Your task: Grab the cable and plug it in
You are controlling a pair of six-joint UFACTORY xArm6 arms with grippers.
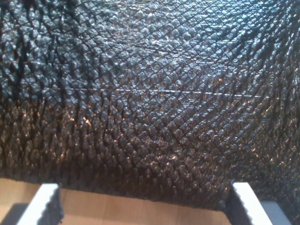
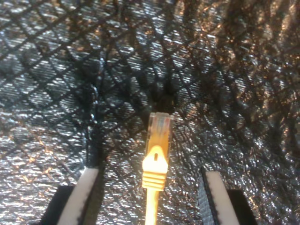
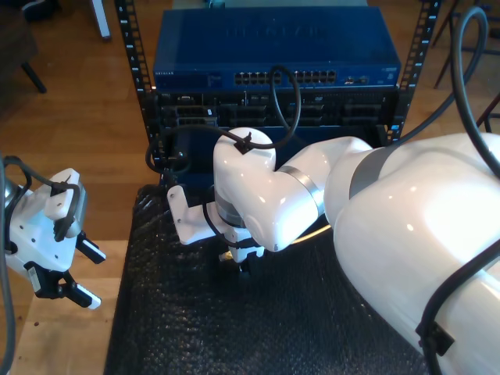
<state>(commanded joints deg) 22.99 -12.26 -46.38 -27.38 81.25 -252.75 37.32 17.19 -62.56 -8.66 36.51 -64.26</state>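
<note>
Spread wide over the black textured mat (image 2: 56, 70), second claw (image 2: 150, 197) straddling, not touching, the cable (image 2: 157, 154), plug pointing away; first claw (image 1: 145, 206) likewise open, empty.

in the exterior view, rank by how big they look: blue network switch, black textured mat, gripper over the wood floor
1. Black textured mat, partly hidden by the arm.
2. Blue network switch.
3. End effector at the exterior view's left, smallest.
The mat lies nearer the camera, so the top two are uncertain.

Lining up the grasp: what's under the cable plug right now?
The cable plug lies flat on the black textured mat, between my second gripper's open fingers. The mat hides whatever is beneath it.
</note>
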